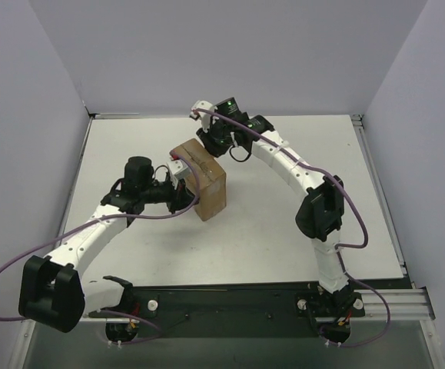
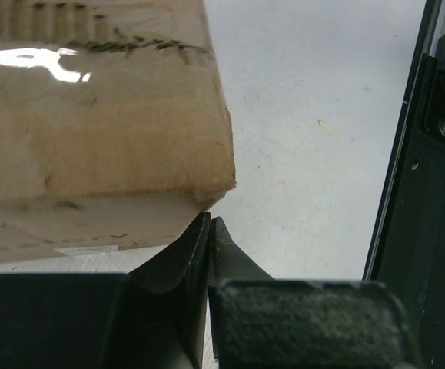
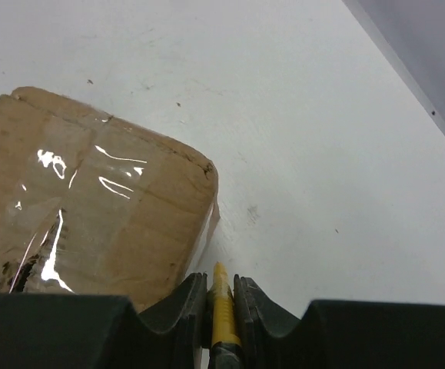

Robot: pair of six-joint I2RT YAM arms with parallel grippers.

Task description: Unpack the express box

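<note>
Left end effector [image 2: 209, 224] beside express box [image 2: 99, 131].

Nothing readable anywhere. On the express box [image 2: 91, 131] a row of torn cardboard ridges shows in the left wrist view (not one letter); dark marks under glossy tape [image 3: 76, 192] in the right wrist view, no letters either

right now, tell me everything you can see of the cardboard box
The box is brown corrugated cardboard, scuffed, with dented corners and faint dark marks on one side. Its flaps are shut under glossy clear tape, which lifts loose at one corner. It stands on the white table between the arms, skewed to the table's edges. The left fingers, closed, sit at one corner; the right fingers hold a slim yellow tool beside another corner.
</note>
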